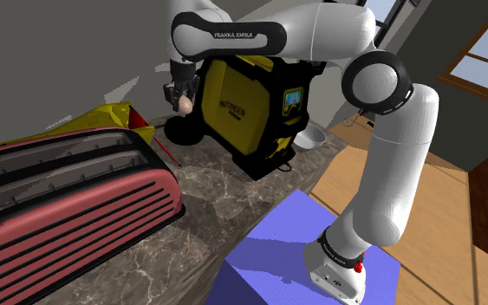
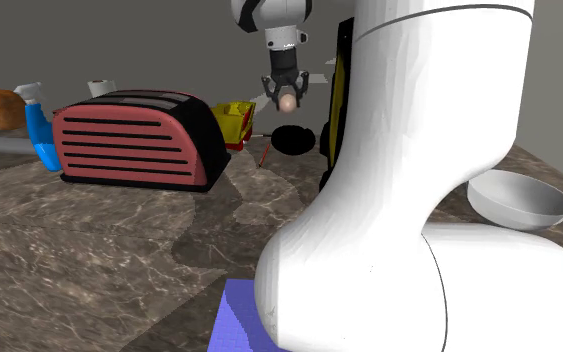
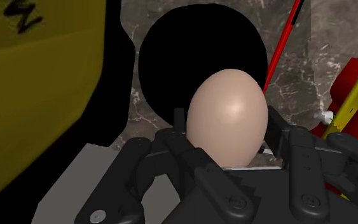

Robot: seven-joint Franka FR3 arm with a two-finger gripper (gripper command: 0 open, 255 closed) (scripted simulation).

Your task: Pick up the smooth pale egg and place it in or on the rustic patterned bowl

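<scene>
**Egg (image 1: 184, 103) up in the jaws, with the bowl (image 1: 313, 136) off beyond the yellow case (image 1: 246, 104).**

From the shoulder view's left: a red toaster (image 1: 68, 199) sits on the marbled worktop (image 1: 224, 186). Next the pale egg hangs clear of the worktop above a black disc (image 1: 181, 132). Then comes the tall case, and past it, at the right, the plain pale bowl. The case stands between egg and bowl, so I'd worry about a low carry. If the hand or the egg clips the case, the egg could be jarred loose. The egg is smooth and rounded, so it could also slide out under a quick swing, and a drop from this height would likely crack it. The jaws are closed in on the egg's flanks, pinching its broad end, with the narrow end poking out free.
</scene>
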